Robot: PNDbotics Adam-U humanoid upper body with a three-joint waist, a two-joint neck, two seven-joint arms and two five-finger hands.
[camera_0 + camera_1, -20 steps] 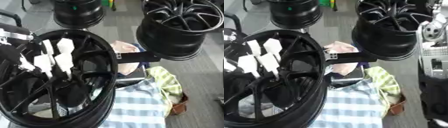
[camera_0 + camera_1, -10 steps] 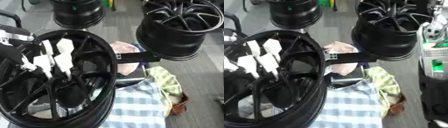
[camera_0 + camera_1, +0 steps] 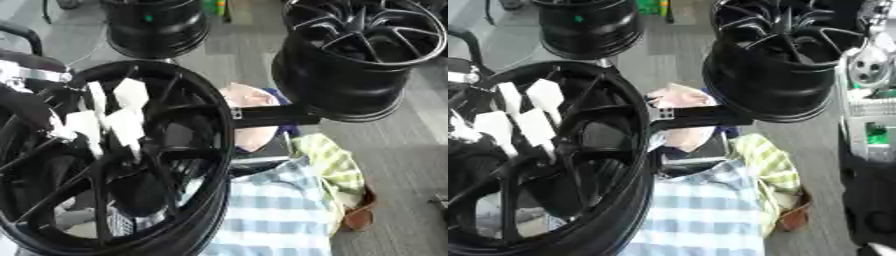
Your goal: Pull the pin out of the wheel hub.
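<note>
A big black wheel hub (image 3: 197,165) with thin spokes fills the left of both views, tilted toward me. My left hand (image 3: 112,119), black with white covers, comes in from the left edge and lies over the spokes, reaching down toward the hub's centre (image 3: 140,160). Its lower end touches the spokes there. I cannot make out a pin; the hand and the dark spokes hide that spot. My right hand shows at the right edge of the right view.
A second black wheel (image 3: 367,60) sits at the upper right on a black bracket arm (image 3: 271,116). A third wheel (image 3: 156,25) stands at the top centre. A checked cloth (image 3: 271,210) is under the bracket.
The left hand has stayed over the spokes, at most creeping a little lower. Nothing has visibly come out of the hub.
</note>
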